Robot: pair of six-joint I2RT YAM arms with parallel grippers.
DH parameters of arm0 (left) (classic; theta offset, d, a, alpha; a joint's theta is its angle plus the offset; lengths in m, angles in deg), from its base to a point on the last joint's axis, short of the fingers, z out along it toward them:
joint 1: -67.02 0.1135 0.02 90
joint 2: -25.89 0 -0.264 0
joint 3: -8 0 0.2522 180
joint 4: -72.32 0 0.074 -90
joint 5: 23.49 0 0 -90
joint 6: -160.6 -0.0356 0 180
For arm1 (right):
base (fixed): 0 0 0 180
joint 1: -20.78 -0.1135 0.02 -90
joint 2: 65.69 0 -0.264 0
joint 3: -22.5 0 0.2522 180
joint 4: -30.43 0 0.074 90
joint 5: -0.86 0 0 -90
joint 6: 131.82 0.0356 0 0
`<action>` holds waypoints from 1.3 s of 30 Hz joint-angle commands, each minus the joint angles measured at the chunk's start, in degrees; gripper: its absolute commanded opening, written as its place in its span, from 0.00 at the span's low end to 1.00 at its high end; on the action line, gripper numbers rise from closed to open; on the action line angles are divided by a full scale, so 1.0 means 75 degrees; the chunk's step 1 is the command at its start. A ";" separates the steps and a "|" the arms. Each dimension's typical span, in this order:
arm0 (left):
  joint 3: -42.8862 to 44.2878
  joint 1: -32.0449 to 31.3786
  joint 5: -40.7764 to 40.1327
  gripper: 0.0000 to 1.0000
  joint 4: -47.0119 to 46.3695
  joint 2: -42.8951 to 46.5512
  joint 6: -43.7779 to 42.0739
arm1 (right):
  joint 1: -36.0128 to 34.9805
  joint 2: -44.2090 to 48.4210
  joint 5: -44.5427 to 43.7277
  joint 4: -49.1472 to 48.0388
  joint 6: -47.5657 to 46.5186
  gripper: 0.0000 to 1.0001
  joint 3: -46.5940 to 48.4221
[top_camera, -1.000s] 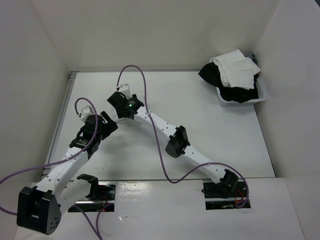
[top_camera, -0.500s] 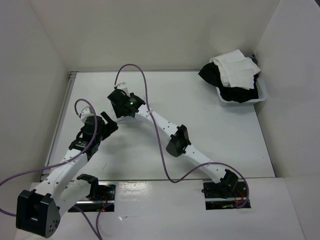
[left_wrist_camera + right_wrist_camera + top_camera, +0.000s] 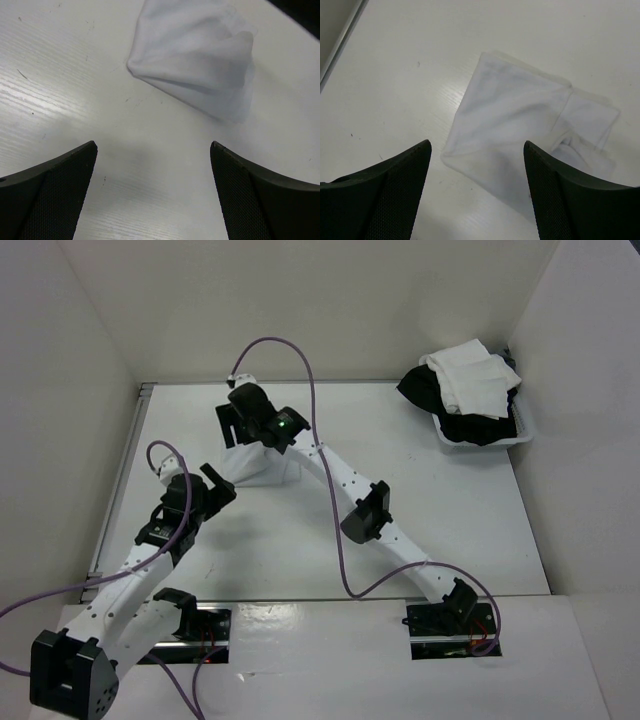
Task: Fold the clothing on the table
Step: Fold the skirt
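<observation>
my right fingers (image 3: pixel 226 427) above the small white clothing (image 3: pixel 262 469), my left fingers (image 3: pixel 211 476) spread just beside it, bin (image 3: pixel 527 427) of garments far right

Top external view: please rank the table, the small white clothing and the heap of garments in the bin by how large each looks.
1. table
2. heap of garments
3. clothing, partly covered by the right arm, so its full extent is hidden, though what shows is clearly smallest.

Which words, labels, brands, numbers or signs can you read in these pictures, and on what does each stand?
None can be read. The clothing is plain white, the table bears only faint scuffs, the bin and the heap of garments in it show no print, and the left arm and right arm carry no legible marking.
</observation>
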 commanded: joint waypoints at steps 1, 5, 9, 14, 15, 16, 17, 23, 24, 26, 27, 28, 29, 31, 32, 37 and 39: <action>-0.0195 -0.0055 0.0068 1.00 -0.0140 0.0140 -0.0116 | 0.0256 0.0287 0.0700 -0.0681 -0.0047 0.79 0.0236; -0.0195 -0.0055 0.0138 1.00 -0.0140 0.0140 -0.0186 | 0.0256 0.0497 0.0314 0.0087 -0.0047 0.79 0.0236; -0.0195 -0.0125 0.0138 1.00 -0.0140 0.0140 -0.0186 | 0.0256 0.0662 -0.0085 0.1214 0.0163 0.79 0.0236; -0.0124 -0.0125 0.0068 1.00 -0.0071 0.0140 -0.0116 | 0.0256 0.0662 -0.0330 0.2024 0.0538 0.79 0.0236; -0.0124 -0.0125 0.0068 1.00 -0.0070 0.0210 -0.0116 | 0.0256 0.0662 -0.0331 0.2094 0.0539 0.79 0.0236; -0.0124 -0.0125 -0.0002 1.00 0.0000 0.0210 -0.0116 | 0.0256 0.0662 -0.0331 0.2176 0.0643 0.79 0.0236; -0.0055 -0.0125 -0.0002 1.00 0.0000 0.0210 -0.0116 | 0.0256 0.0662 -0.0331 0.2177 0.0644 0.79 0.0236; 0.0016 -0.0196 -0.0002 1.00 0.0071 0.0210 -0.0116 | 0.0256 0.0463 0.0230 0.2177 0.0785 0.79 0.0236; 0.0016 -0.0196 -0.0002 1.00 0.0071 0.0210 -0.0116 | 0.0256 0.0335 0.0336 0.2177 0.0785 0.79 0.0236; 0.0016 -0.0196 -0.0002 1.00 0.0071 0.0210 -0.0116 | 0.0256 0.0125 0.0664 0.2095 0.0692 0.79 0.0236; 0.0016 -0.0196 -0.0002 1.00 0.0071 0.0210 -0.0116 | 0.0256 0.0042 0.0804 0.1968 0.0691 0.79 0.0236; 0.0016 -0.0196 -0.0002 1.00 0.0071 0.0210 -0.0116 | 0.0256 -0.0028 0.1072 0.1815 0.0691 0.79 0.0236; 0.0016 -0.0196 -0.0002 1.00 0.0071 0.0210 -0.0116 | 0.0256 -0.0168 0.1214 0.1721 0.0691 0.79 0.0236; 0.0016 -0.0196 -0.0002 1.00 0.0140 0.0210 -0.0186 | 0.0338 -0.0263 0.1472 0.1545 0.0691 0.79 0.0236; 0.0016 -0.0196 -0.0002 1.00 0.0141 0.0210 -0.0186 | 0.0407 -0.0264 0.1647 0.1405 0.0691 0.79 0.0236; 0.0016 -0.0196 -0.0002 1.00 0.0141 0.0210 -0.0186 | 0.0584 -0.0510 0.2212 0.1216 0.1100 0.78 0.0236; 0.0016 -0.0196 -0.0002 1.00 0.0141 0.0210 -0.0268 | 0.0584 -0.0510 0.1910 0.1542 0.1101 0.78 0.0236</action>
